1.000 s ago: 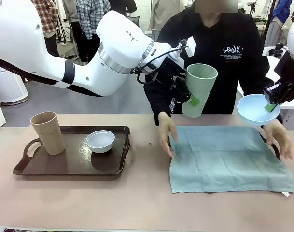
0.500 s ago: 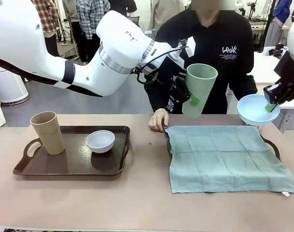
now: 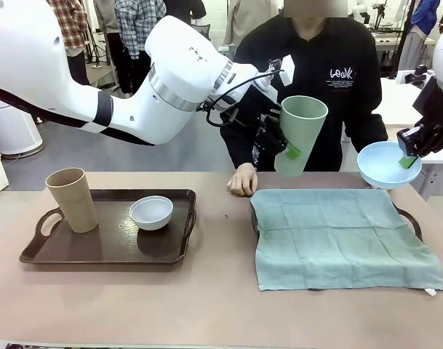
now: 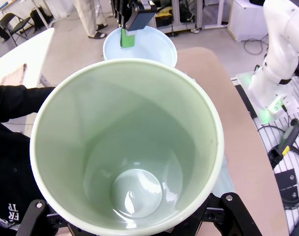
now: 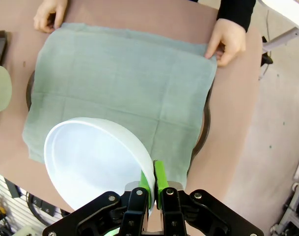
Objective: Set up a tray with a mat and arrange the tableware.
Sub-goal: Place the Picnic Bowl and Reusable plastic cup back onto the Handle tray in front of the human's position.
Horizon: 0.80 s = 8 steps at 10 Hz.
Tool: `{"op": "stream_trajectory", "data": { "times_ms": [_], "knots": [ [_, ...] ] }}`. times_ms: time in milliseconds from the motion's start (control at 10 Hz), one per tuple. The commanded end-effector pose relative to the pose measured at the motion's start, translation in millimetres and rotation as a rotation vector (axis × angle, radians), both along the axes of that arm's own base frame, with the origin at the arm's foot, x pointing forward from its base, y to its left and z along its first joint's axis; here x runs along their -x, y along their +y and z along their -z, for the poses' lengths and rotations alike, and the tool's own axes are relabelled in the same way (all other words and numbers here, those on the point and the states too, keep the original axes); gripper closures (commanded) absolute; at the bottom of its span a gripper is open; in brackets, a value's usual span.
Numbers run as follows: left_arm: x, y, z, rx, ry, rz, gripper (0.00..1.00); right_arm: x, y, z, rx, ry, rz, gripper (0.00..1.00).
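Front view showed my left gripper raised above the middle of the table, fingers spread wide around the pale green tumbler, which I held upright with a slight tilt, clear of the surface, one green pad against its side. My right gripper hung above the table's far right corner, fingers pinched tight on the near rim of the light blue bowl, which was tipped a little and also in the air. On the left half of the table lay a dark tray; the tan tumbler stood upright at its left end, and the white bowl sat toward its far right corner, apart from the tumbler. On the right half, a grey-green mat was draped over a second tray, of which I could see little more than a handle at the right edge. The person's hand rested on the table just beside the mat's far left corner. From my right wrist camera, one green pad lay inside the bowl's rim and one outside, and the person's other hand held the mat's opposite far corner. From my left wrist camera, I looked straight down into the tumbler's empty inside, with the bowl beyond it.
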<state>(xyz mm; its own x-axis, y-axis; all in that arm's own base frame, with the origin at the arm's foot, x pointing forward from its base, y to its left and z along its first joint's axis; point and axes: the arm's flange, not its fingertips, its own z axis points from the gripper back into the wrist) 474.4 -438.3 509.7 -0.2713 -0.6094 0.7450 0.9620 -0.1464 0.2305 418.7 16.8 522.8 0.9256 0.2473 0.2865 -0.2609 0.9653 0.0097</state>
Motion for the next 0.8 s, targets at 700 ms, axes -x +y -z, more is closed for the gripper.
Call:
{"op": "stream_trajectory", "data": {
  "times_ms": [700],
  "knots": [
    [-12.1, -11.1, 47.7, 0.086, 0.016, 0.056, 0.15, -6.8, 1.2, 17.3, -0.09, -0.014, -0.087, 0.95]
  ]
}}
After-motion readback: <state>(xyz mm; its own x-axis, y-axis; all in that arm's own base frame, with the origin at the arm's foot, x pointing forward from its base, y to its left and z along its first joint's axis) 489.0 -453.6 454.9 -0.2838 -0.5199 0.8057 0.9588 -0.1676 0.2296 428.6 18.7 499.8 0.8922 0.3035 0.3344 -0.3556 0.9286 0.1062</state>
